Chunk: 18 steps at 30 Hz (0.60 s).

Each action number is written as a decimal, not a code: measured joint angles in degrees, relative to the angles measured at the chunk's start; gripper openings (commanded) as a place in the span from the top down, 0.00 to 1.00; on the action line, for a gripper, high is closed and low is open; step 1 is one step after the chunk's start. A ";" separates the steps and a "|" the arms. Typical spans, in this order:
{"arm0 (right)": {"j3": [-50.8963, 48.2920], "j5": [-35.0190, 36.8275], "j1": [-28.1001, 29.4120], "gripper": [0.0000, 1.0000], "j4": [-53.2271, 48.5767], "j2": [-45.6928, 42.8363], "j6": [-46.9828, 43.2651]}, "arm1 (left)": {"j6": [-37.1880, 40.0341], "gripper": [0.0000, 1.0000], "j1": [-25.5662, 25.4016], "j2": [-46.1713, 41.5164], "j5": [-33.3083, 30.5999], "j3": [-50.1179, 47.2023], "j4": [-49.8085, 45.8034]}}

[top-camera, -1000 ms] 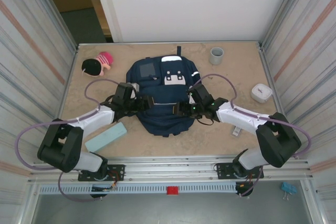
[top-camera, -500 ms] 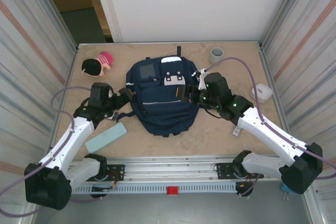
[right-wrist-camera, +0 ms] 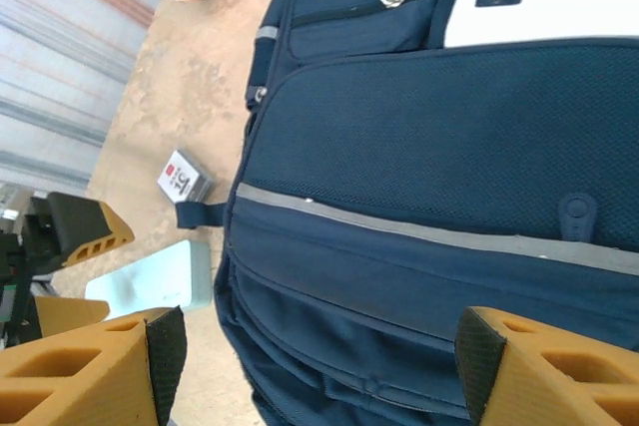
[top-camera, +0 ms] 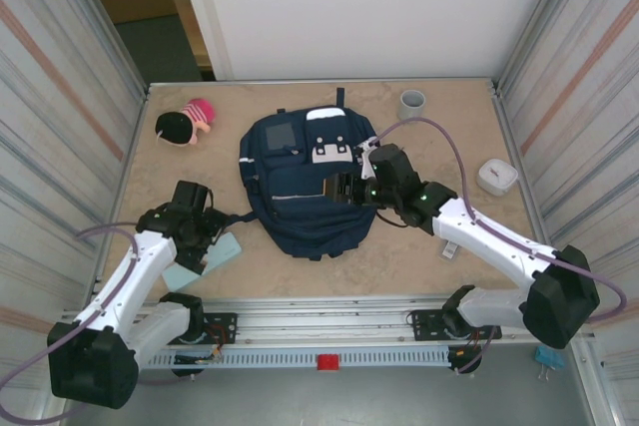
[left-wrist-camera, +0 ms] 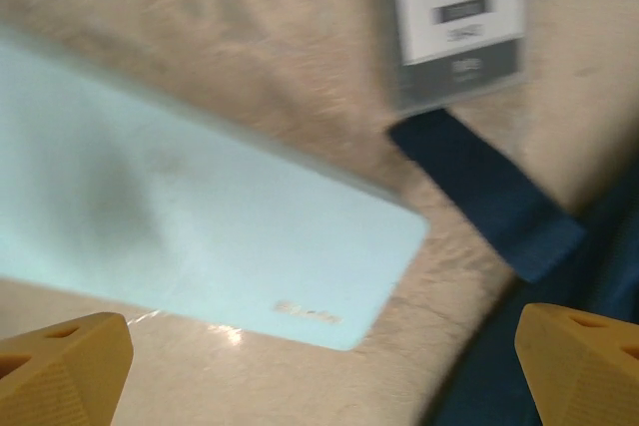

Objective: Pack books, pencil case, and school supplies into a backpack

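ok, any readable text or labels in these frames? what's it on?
White card: large dark characters, cut off at the frame edge and blurred, not readable; the small print below them is too blurred as well.
Pencil case: small brand mark near its corner, blurred, unreadable.
Backpack: no lettering visible on it.

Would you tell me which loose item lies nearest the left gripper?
The mint-green pencil case, directly under the open left gripper; the small card, cup and white box lie farther off.
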 measured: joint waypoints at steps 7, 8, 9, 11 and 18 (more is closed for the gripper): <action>0.00 -1.20 1.64 0.27 1.88 2.38 0.00 | -10.95 0.01 0.00 0.46 0.81 -4.72 -2.99; 0.00 -1.20 1.79 0.27 2.08 2.54 0.02 | -12.17 0.01 0.00 0.46 0.87 -4.92 -3.23; 0.02 -1.22 1.90 0.27 2.29 2.69 0.00 | -13.70 0.01 0.00 0.46 1.01 -4.98 -3.50; 0.07 -1.22 1.90 0.27 2.60 2.95 0.02 | -16.37 0.01 0.00 0.35 0.98 -4.98 -3.48; 0.48 -1.22 2.27 0.27 2.97 3.87 0.02 | -23.37 0.01 1.75 -1.29 0.57 -5.73 -2.21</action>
